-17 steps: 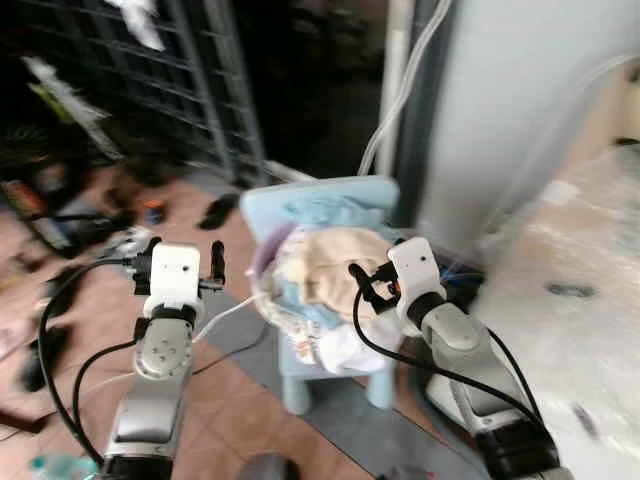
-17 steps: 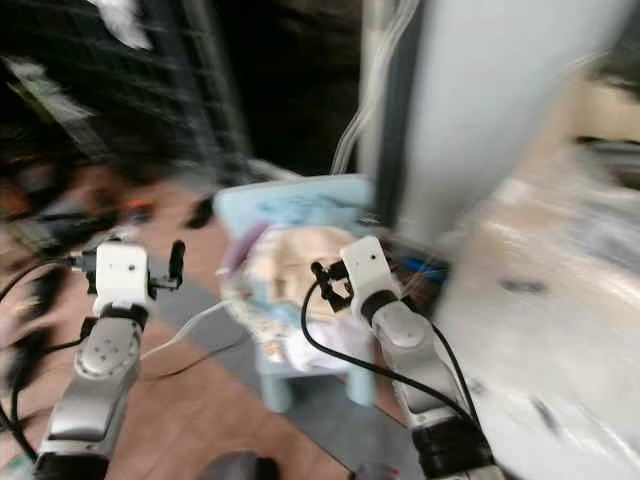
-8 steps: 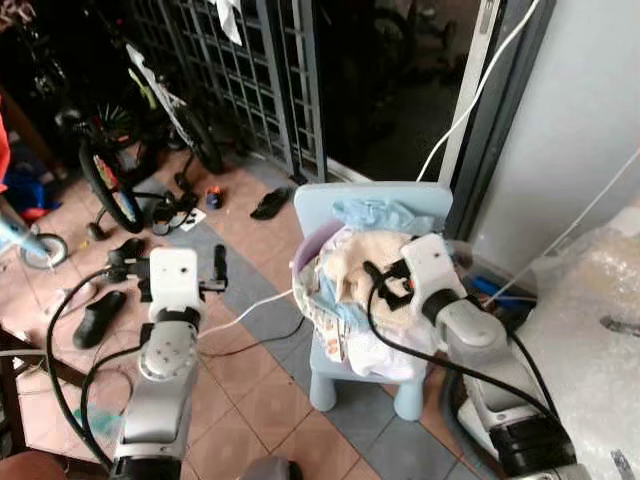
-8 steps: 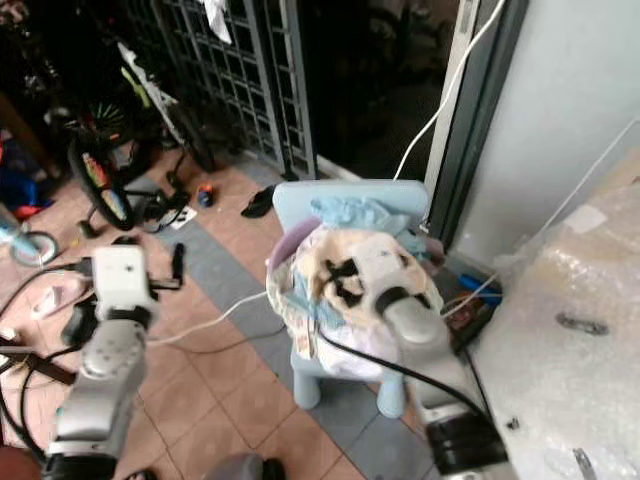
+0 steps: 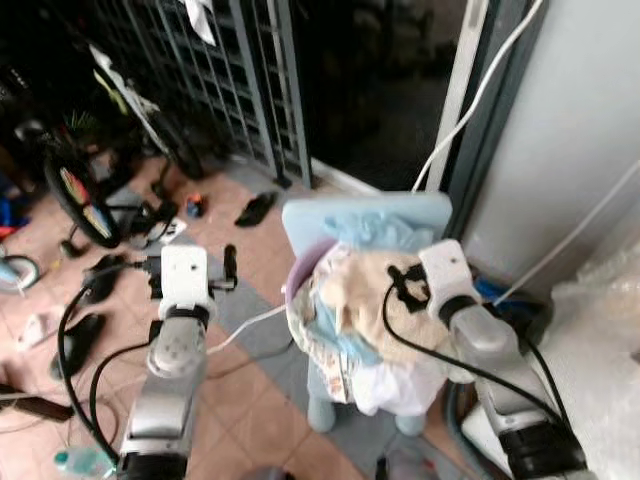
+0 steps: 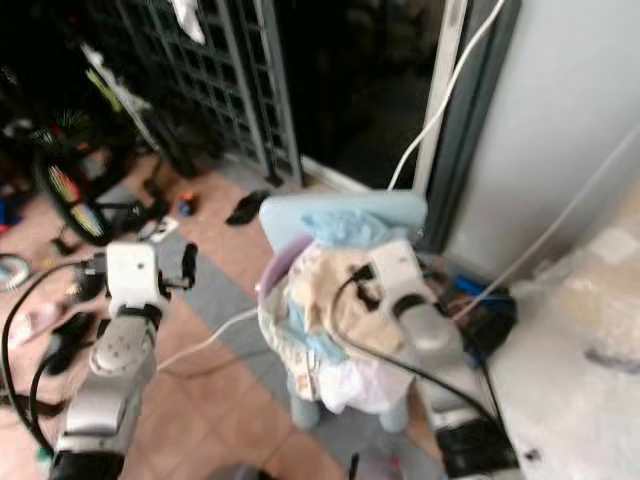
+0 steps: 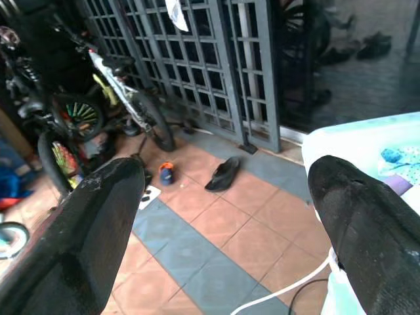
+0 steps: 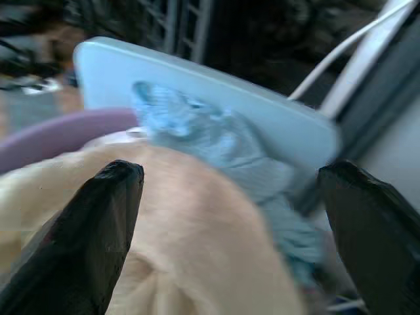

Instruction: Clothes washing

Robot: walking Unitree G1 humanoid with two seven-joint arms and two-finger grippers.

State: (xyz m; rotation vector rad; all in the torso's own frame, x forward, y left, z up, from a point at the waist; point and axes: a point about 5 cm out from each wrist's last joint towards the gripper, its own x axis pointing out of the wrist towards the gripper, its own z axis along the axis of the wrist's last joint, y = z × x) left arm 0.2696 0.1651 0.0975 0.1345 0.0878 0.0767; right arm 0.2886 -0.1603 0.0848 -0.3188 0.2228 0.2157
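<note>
While my right claw (image 5: 402, 288) hangs open just over the clothes (image 5: 365, 300) piled on the chair (image 5: 350, 212), my left claw (image 5: 190, 275), open too, waits farther off. Maybe touching; it's blurry.

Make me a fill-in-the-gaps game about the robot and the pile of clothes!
1. The pile of clothes sits on a small light blue ____.
2. The right gripper hovers over the ____ cloth on top.
3. The left gripper has its fingers ____, over the tiled floor.

Missing words: chair; cream; open
</note>
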